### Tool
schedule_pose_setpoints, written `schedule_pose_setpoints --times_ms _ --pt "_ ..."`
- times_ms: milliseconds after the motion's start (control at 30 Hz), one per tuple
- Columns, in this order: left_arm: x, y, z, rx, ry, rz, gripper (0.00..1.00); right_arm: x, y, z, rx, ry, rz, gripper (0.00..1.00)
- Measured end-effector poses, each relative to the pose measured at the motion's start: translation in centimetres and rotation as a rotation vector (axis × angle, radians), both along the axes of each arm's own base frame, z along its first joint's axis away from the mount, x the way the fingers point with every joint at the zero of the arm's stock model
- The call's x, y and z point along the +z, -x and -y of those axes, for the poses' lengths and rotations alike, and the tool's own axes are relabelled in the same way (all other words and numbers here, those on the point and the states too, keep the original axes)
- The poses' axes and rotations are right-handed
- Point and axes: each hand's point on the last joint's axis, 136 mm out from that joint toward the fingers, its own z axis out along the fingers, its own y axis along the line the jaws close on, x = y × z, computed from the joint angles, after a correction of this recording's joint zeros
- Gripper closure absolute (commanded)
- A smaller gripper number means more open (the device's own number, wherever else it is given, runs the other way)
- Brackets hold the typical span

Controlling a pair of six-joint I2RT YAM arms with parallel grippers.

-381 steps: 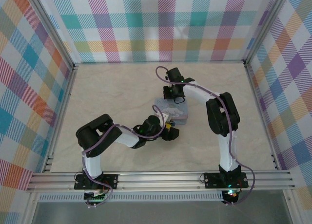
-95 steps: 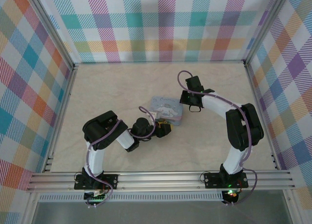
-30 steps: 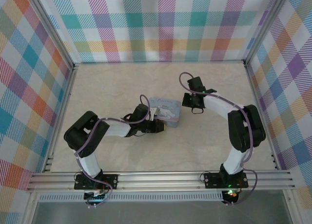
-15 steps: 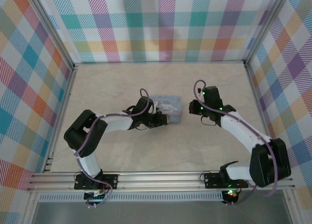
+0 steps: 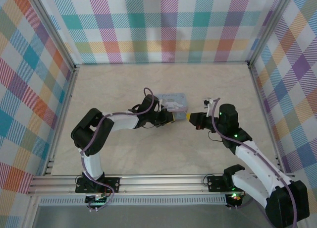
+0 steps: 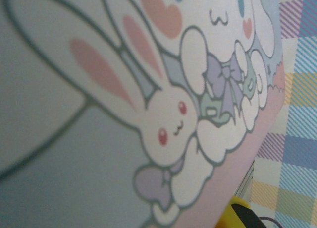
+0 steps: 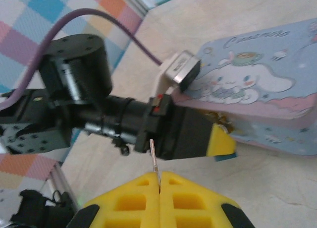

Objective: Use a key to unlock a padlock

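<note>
Padlock point(image 7: 225, 157) is showing to me as little more than a small dark bluish sliver. It is peeking out under the yellow fingertips of the left gripper point(image 7: 220, 141), right against the near wall of the cartoon tin point(image 7: 267, 119). Those fingers are sitting drawn nearly together. I am reading that as a pinch on the padlock, though most of it is hiding behind them.

Moving outward, the key point(image 7: 154, 156) is standing clamped between the tightly closed fingers of the right gripper point(image 7: 159, 176). Its thin blade is sticking straight out ahead of the fingertips. In the right wrist view the padlock is lying off to the right of the blade tip, so the blade is pointing past it at the left gripper's dark body.

From above, the two grippers are facing each other, just beside one another, in front of the tin. I am judging that the coming move is calling for a sideways shift of the key arm and a careful lining-up. Which face carries the keyhole I cannot tell.
</note>
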Motion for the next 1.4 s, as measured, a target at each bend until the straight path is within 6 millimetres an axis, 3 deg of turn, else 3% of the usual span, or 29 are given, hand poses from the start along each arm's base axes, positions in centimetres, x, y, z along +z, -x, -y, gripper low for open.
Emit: schedule_pose_setpoints --times_ms 167,433,700,1100,1400 --pt "0.3 -0.2 0.2 0.010 0.017 -0.007 0.97 -0.3 1.3 -0.2 0.029 -0.064 -0.004 1.00" --pt "1.1 -0.3 0.6 0.010 0.058 -0.017 0.97 -3.1 1.6 -0.3 0.013 -0.115 -0.085 1.00" --pt "2.0 -0.7 1.0 0.014 0.104 -0.016 0.96 -6.7 0.8 -0.3 -0.041 -0.155 -0.213 1.00" --pt "2.8 -0.9 1.3 0.012 0.138 -0.004 0.96 -9.5 -1.0 -0.9 -0.113 -0.253 -0.347 1.00" --pt "3.0 -1.0 1.3 0.013 0.155 0.001 0.96 -10.2 -2.2 -1.5 -0.145 -0.373 -0.444 1.00"
